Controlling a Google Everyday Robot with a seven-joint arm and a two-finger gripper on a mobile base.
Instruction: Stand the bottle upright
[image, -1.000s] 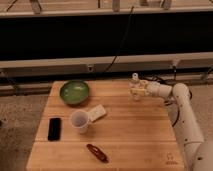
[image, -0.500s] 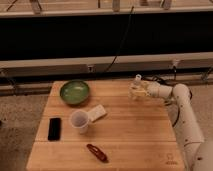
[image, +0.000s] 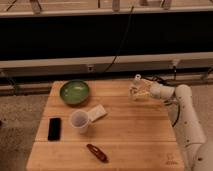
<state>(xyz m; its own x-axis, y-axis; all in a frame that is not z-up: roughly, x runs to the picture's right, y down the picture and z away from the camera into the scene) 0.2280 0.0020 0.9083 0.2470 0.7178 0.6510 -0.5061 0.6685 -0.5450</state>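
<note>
1. Here, your gripper (image: 136, 91) sits over the far right part of the wooden table (image: 125, 130), well to the right of the green bowl (image: 74, 92). Its jaws stand wide apart.
2. The bottle (image: 136, 89) is right at the gripper, pale and upright-looking, its whitish cap uppermost; whether its base touches the table you cannot tell.
3. No brand, label or writing can be read on any item. A small dark mark sits at the table's near right corner, far from the bowl, but it is illegible.
4. Counting outward from the bowl: one white flat block (image: 96, 113) lies just to its near right, and one white paper cup (image: 79, 121) stands touching or just beside that block.
5. One black phone (image: 54, 128) lies flat nearer than the bowl and to its left.
6. One reddish-brown object (image: 97, 152) lies near the table's front edge, well apart from the bowl.
7. One white arm (image: 185, 107) reaches in from the right.
</note>
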